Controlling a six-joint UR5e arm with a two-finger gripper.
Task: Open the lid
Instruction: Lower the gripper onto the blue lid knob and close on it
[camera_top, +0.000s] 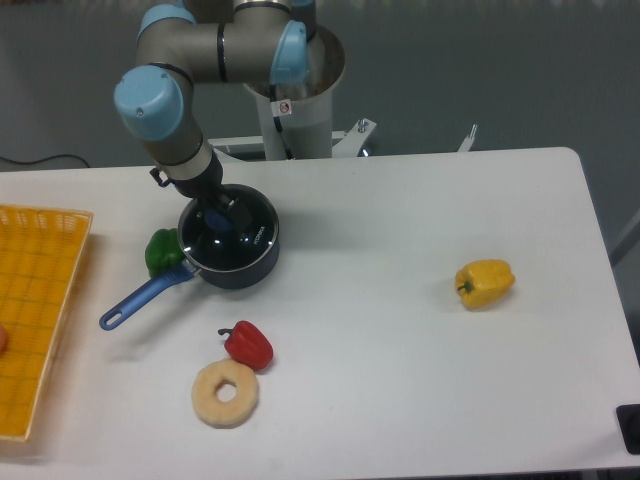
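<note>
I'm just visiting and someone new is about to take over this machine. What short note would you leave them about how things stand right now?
Gripper: down over the saucepan, at the lid's knob; it is open.
Lid: appears to sit on the saucepan, which stands at the table's left rear, handle pointing front-left.
Nearby: green pepper beside the saucepan, red pepper and ring in front of it.
Done: gripper at the knob.
Left: close the grip, lift the lid off.
</note>
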